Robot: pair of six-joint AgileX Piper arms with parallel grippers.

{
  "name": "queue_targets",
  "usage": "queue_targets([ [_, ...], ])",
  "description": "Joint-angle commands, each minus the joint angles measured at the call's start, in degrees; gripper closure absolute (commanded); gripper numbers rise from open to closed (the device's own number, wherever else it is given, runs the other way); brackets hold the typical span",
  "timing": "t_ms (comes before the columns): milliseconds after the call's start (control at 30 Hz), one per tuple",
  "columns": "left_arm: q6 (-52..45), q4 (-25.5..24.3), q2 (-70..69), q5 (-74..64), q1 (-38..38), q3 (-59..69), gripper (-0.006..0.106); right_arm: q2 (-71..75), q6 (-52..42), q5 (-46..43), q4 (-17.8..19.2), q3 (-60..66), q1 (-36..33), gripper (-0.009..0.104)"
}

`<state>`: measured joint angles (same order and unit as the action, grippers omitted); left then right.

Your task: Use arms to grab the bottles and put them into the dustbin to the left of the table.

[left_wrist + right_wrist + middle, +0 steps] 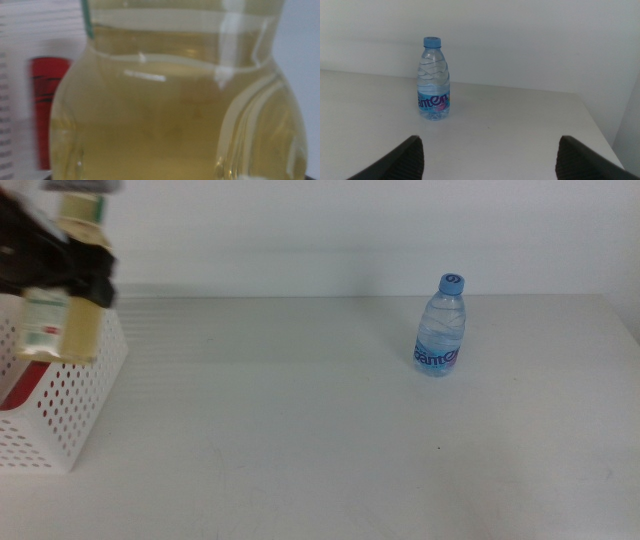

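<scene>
Upper left of the middle view, the left gripper (70, 268) is clamped on the yellow-liquid bottle (65, 315), holding it above the dustbin (70, 405). The right gripper (490, 157) is spread wide, facing the water bottle (433, 80), which stands upright on the table (330, 430), right of centre.

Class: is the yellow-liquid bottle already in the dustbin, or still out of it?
Out. The left tool holds the yellow-liquid bottle upright above the dustbin, its base at about rim height, not resting inside.
</scene>
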<state>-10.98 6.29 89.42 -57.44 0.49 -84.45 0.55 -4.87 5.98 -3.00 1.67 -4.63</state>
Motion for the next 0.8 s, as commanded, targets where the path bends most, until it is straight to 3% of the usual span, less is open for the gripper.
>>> queue_targets([
  [0, -0.9, 1.2, -2.4, 2.1, 3.4, -4.9, 0.099, 1.6, -0.5, -4.4, 0.8, -0.5, 0.3, 0.024],
  [367, -5.2, 1.2, 6.7, -5.7, 15.8, -15.7, 0.099, 1.6, -0.5, -4.4, 0.8, -0.5, 0.3, 0.024],
  [767, -6.0, -1.8, 17.7, -5.6, 18.1, -16.1, 0.099, 1.6, -0.5, -4.4, 0.8, -0.5, 0.3, 0.024],
])
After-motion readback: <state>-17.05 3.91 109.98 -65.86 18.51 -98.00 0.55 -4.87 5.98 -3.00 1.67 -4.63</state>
